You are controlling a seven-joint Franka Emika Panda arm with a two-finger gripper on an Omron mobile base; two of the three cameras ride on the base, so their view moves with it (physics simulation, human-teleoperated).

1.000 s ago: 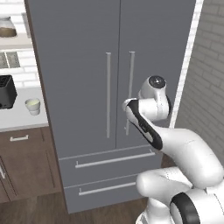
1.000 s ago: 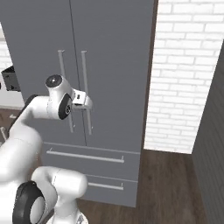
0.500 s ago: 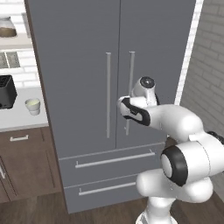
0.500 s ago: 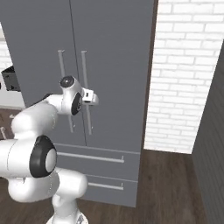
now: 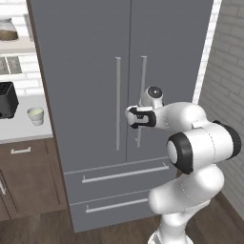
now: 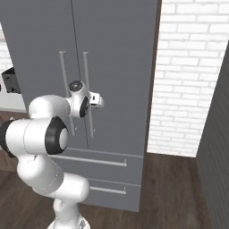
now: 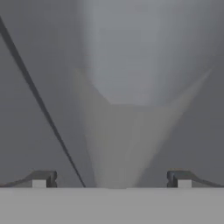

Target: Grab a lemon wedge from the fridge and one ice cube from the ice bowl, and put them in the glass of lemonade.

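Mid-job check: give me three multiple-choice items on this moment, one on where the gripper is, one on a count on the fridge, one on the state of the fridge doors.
1. Where is the gripper?
A. over the counter by the cup
B. close in front of the fridge, at the door handles
C. down at the floor

2. How many bottom drawers does the fridge show?
A. two
B. none
C. four

3. What state are the fridge doors in?
A. left one swung open
B. both shut
C. both wide open

Answers: 1 B, the left base view shows it level with the right door handle; 2 A, two drawer fronts with bar pulls sit below the doors; 3 B, both doors lie flush with only a thin seam between them.
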